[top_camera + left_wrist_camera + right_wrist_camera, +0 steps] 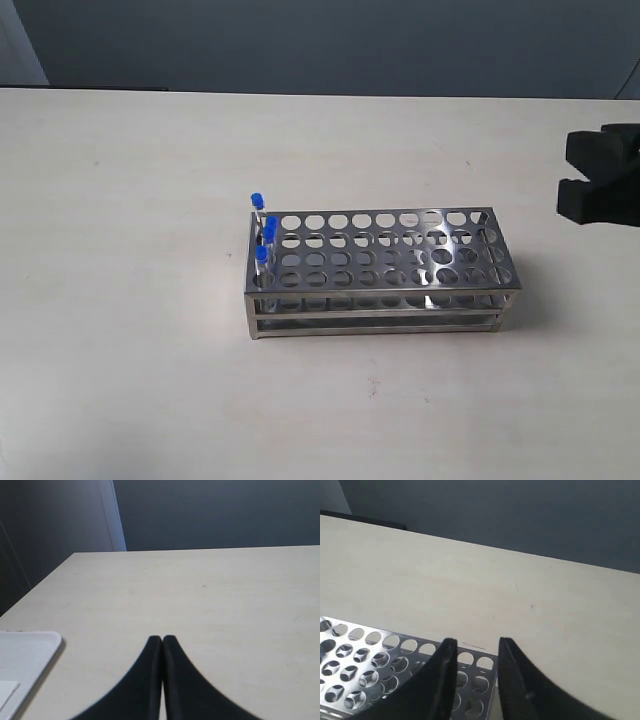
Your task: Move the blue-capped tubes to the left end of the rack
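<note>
The steel rack stands in the middle of the table. The blue-capped tubes stand upright in holes at its left end; three blue caps show there. My right gripper hovers off the rack's right end, open, with nothing between its fingers. In the right wrist view the right gripper has the rack's end holes, all without tubes, beneath its fingers. My left gripper is shut on nothing over bare table. It is out of the exterior view.
A white tray lies near the left gripper at the table's edge. The table is pale wood with a dark wall behind it.
</note>
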Controlling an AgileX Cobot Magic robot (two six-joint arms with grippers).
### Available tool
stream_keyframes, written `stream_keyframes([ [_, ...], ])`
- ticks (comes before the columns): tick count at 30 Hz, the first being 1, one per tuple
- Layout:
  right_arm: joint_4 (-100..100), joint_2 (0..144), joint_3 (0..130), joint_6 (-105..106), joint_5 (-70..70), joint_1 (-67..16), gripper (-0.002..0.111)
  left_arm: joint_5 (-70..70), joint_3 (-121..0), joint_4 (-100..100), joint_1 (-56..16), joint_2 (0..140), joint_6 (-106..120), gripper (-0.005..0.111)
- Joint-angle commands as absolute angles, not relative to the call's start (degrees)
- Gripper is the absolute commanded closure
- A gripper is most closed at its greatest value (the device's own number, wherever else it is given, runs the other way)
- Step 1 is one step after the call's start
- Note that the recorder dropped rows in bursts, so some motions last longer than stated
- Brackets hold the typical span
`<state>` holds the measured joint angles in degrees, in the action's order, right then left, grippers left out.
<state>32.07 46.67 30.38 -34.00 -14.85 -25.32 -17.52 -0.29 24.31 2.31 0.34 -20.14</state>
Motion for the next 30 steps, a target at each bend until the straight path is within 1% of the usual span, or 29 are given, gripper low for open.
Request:
stream_keyframes([
  [1, 38.5, 46.3, 30.0, -33.1, -15.0, -25.1, 0.079, -17.4, -0.2, 24.1, 2.4, 0.0, -20.4, 0.106],
  [5, 41.5, 46.3, 30.0, -33.1, -17.5, -25.3, 0.079, -17.4, -0.2, 24.1, 2.4, 0.0, -20.4, 0.106],
  [8, 40.9, 44.8, 30.0, -33.2, -17.2, -22.7, 0.079, -17.4, -0.2, 24.1, 2.4, 0.0, -20.4, 0.106],
  [16, 34.2, 37.9, 28.7, -33.2, -16.1, -8.1, 0.079, -17.4, -0.2, 24.1, 2.4, 0.0, -20.4, 0.106],
  [24, 32.5, 20.4, 18.3, -33.2, -15.8, 3.7, 0.079, -17.4, -0.2, 24.1, 2.4, 0.0, -20.4, 0.106],
  [30, 31.1, 12.6, 15.0, -33.2, -15.9, 4.4, 0.079, -17.4, -0.2, 24.1, 2.4, 0.0, -20.4, 0.106],
])
